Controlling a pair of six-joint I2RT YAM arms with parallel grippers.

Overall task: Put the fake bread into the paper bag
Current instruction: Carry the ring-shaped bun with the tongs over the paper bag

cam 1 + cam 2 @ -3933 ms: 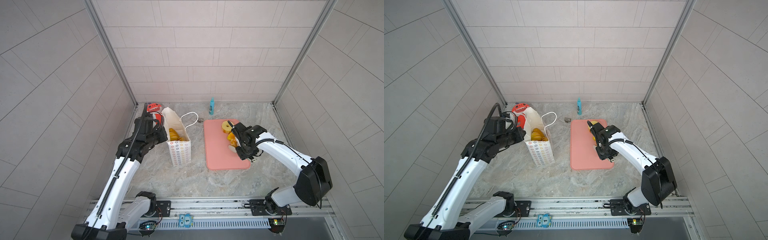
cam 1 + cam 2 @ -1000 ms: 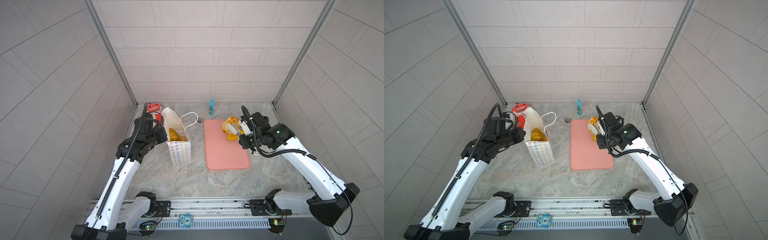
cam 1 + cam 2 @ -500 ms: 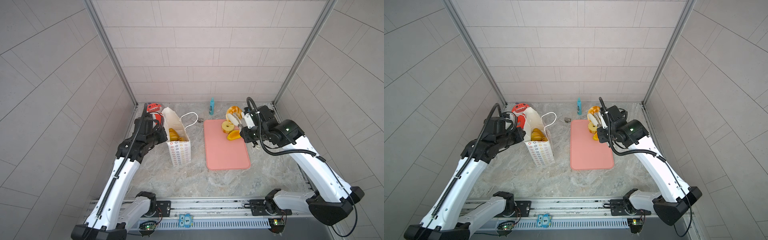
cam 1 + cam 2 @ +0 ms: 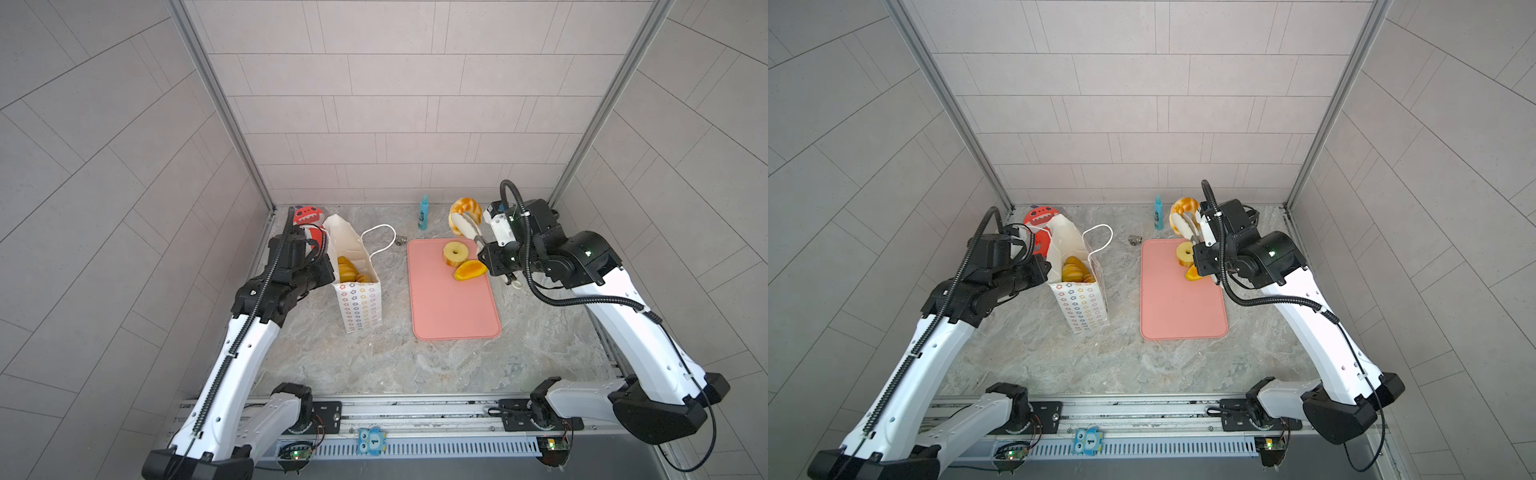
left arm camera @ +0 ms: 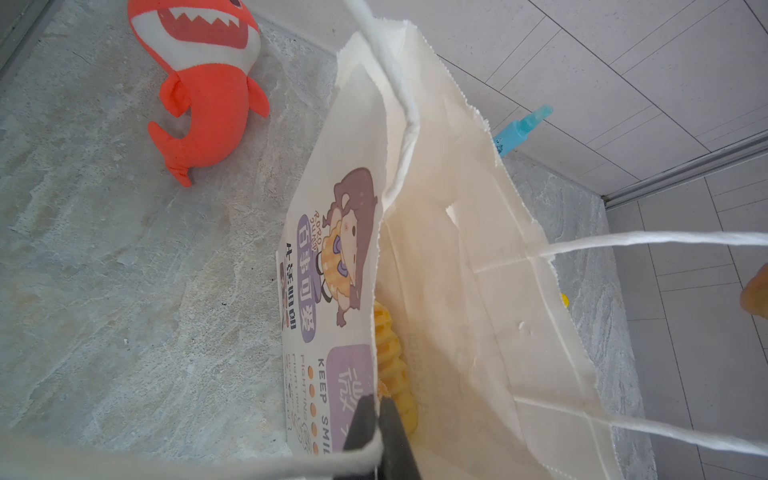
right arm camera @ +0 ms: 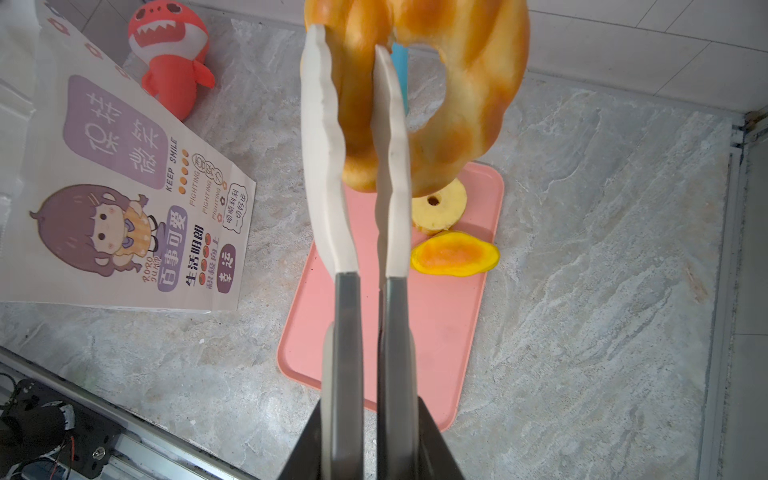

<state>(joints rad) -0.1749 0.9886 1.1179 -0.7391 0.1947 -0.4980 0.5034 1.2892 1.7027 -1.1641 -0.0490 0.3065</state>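
Observation:
The white paper bag (image 4: 359,299) (image 4: 1081,303) stands open on the left, with golden bread pieces (image 4: 347,268) (image 5: 392,357) inside. My left gripper (image 5: 376,405) is shut on the bag's near wall at the rim. My right gripper (image 6: 349,41) (image 4: 467,224) is shut on a golden braided bread ring (image 6: 478,83) (image 4: 1183,206) and holds it in the air above the far end of the pink tray (image 4: 453,307). A pale ring (image 4: 455,253) (image 6: 440,208) and a flat orange piece (image 4: 469,270) (image 6: 455,253) lie on the tray.
A red plush shark (image 4: 307,216) (image 5: 199,83) lies behind the bag in the back left corner. A blue bottle (image 4: 423,212) stands at the back wall. A small metal item (image 4: 401,239) lies between bag and tray. One cord handle (image 4: 380,241) hangs toward the tray.
My right gripper has risen from the tray with the braided ring and moved a little toward the back wall. The pale ring and orange piece now show. The left arm is still.

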